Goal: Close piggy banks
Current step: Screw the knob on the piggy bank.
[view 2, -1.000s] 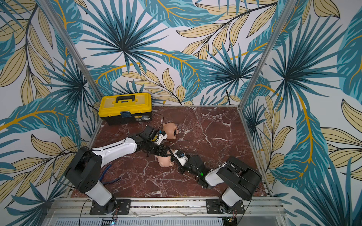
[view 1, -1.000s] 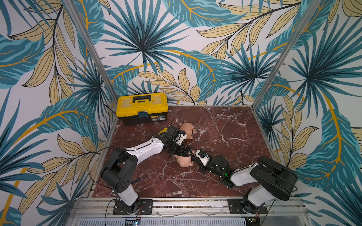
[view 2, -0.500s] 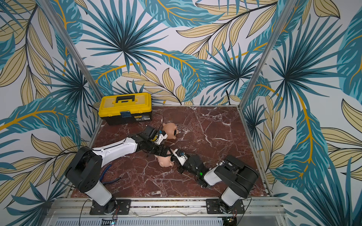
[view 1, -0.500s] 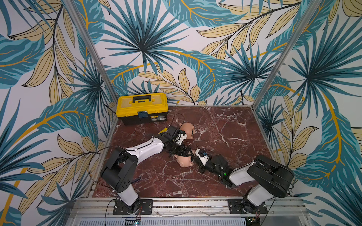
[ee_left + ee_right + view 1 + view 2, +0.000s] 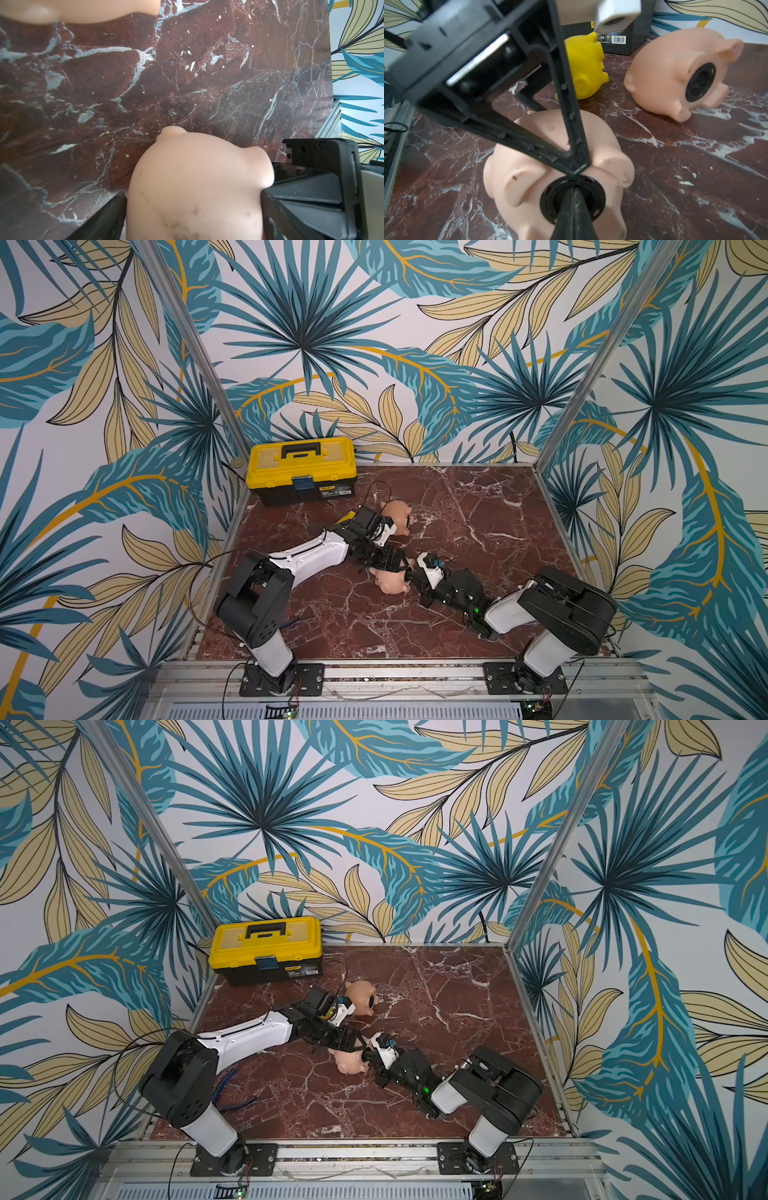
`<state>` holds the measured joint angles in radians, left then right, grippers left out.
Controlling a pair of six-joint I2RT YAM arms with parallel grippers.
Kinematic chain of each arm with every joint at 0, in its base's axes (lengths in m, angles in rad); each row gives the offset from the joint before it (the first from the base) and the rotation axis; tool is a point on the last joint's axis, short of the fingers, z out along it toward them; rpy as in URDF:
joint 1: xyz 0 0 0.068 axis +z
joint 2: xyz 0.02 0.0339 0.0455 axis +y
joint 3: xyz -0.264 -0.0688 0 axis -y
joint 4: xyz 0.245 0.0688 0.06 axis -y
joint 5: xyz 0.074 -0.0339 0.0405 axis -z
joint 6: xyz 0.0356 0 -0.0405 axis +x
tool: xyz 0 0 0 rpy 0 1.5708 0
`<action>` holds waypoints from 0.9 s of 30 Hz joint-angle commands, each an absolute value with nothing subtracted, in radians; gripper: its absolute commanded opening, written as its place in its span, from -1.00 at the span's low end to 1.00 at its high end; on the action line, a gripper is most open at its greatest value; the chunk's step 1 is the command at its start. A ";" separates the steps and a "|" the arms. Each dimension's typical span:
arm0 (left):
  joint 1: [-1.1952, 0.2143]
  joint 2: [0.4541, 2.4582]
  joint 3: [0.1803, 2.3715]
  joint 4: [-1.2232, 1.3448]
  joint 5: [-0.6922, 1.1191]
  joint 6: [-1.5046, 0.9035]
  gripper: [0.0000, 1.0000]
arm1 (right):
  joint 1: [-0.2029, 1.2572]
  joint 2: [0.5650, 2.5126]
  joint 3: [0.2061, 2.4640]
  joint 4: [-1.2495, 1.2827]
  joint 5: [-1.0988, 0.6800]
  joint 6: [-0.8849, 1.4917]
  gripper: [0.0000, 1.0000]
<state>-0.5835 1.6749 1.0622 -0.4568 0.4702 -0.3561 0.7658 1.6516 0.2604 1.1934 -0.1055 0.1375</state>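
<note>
In both top views the bright yellow rounded plastic piggy bank is almost wholly hidden behind the left arm. It is seen plainly only in the right wrist view, and there one flank is covered by a black finger of the left claw. It appears to lie on its side in front of the yellow-and-black plastic toolbox, snout turned toward the other two.

The pale pink rounded plastic piggy bank lies near the middle of the red-brown marbled table, wedged between the two arms. Its head end is in view, the snout pointing toward the front of the table. Its belly is turned toward the right arm. In the left wrist view only its smudged back is shown, cut off at the frame edge.

The left claw is spread wide around this pink pig, one finger against each flank. The right claw is clenched, its joined tips set into the black round plug in the pink pig's belly.

The peach-orange rounded plastic piggy bank is tipped on its side just beyond the left wrist, apart from the pink one, a black plug seated in its belly. Its face is not made out
</note>
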 commanded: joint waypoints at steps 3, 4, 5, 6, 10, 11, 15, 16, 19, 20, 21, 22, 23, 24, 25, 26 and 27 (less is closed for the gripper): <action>-0.611 1.721 1.042 -0.500 0.471 -0.345 0.94 | 0.769 1.633 0.317 1.111 -0.071 0.304 -1.00; -0.612 1.720 1.040 -0.498 0.472 -0.345 0.94 | 0.769 1.623 0.322 1.093 -0.072 0.331 -1.00; -0.612 1.720 1.038 -0.496 0.474 -0.346 0.94 | 0.769 1.614 0.328 1.075 -0.078 0.353 -1.00; -0.612 1.720 1.037 -0.492 0.475 -0.347 0.94 | 0.769 1.605 0.332 1.058 -0.078 0.377 -1.00; -0.617 1.717 1.027 -0.477 0.479 -0.351 0.94 | 0.769 1.574 0.354 0.999 -0.074 0.486 -1.00; -0.618 1.715 1.026 -0.476 0.479 -0.351 0.94 | 0.769 1.572 0.356 0.997 -0.074 0.509 -1.00; -0.618 1.715 1.019 -0.469 0.484 -0.348 0.94 | 0.767 1.574 0.366 0.999 -0.076 0.600 -1.00; -0.620 1.715 1.019 -0.466 0.485 -0.347 0.94 | 0.767 1.577 0.371 1.000 -0.084 0.620 -1.00; -0.621 1.713 1.017 -0.458 0.485 -0.350 0.94 | 0.763 1.589 0.389 0.997 -0.104 0.689 -1.00; -0.623 1.711 1.016 -0.456 0.485 -0.350 0.94 | 0.761 1.591 0.393 0.999 -0.110 0.714 -1.00; -0.624 1.710 1.015 -0.453 0.486 -0.352 0.94 | 0.759 1.592 0.394 1.002 -0.112 0.735 -1.00; -0.624 1.709 1.015 -0.451 0.486 -0.352 0.94 | 0.757 1.591 0.396 1.002 -0.109 0.759 -1.00; -0.626 1.709 1.014 -0.450 0.486 -0.352 0.94 | 0.756 1.589 0.397 1.005 -0.111 0.783 -1.00; -0.626 1.709 1.014 -0.449 0.487 -0.352 0.94 | 0.756 1.589 0.397 1.007 -0.112 0.802 -1.00; -0.627 1.709 1.014 -0.447 0.486 -0.352 0.94 | 0.753 1.588 0.400 1.007 -0.111 0.819 -1.00; -0.627 1.710 1.013 -0.444 0.486 -0.353 0.94 | 0.752 1.588 0.403 1.003 -0.112 0.839 -1.00; -0.627 1.710 1.014 -0.443 0.486 -0.352 0.94 | 0.752 1.590 0.405 1.003 -0.115 0.854 -1.00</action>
